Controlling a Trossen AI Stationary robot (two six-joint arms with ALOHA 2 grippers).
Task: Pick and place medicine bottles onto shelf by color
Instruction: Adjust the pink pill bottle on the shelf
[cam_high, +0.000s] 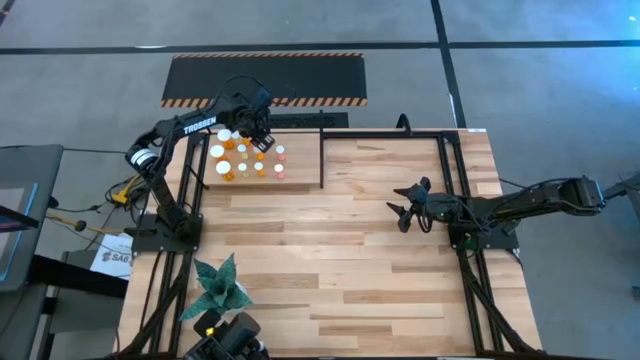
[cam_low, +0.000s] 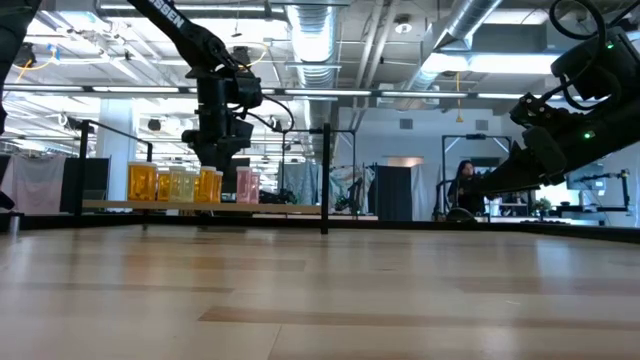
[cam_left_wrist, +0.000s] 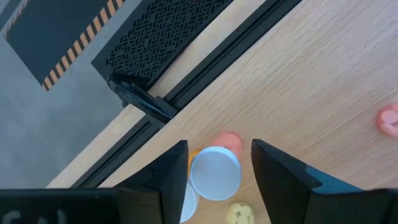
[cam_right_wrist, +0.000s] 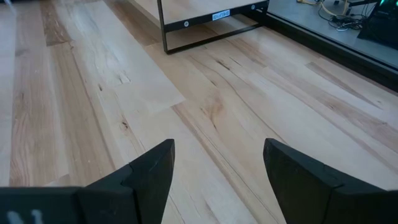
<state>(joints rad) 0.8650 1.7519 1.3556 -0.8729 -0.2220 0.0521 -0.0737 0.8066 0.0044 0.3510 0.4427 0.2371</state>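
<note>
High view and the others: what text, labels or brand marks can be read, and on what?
"TROSSEN": white lettering on the left arm.
Paper sheet at the table's left edge: print cut off, unreadable.
White label on the shelf rail: too small to read.
Medicine bottles: no readable text.

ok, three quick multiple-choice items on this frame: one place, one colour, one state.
1. Where is the left pincer?
A. over the bottle cluster at the table's far left
B. over the plant
C. mid-table

2. What colour is the cap between the left pincer's fingers?
A. black
B. white
C. green

3. What state is the right pincer in?
A. gripping a bottle
B. open and empty
C. out of view

Answers: 1 A, the high view shows it above the bottles. 2 B, the left wrist view shows a white cap. 3 B, the right wrist view shows only bare table between its spread fingers.
</note>
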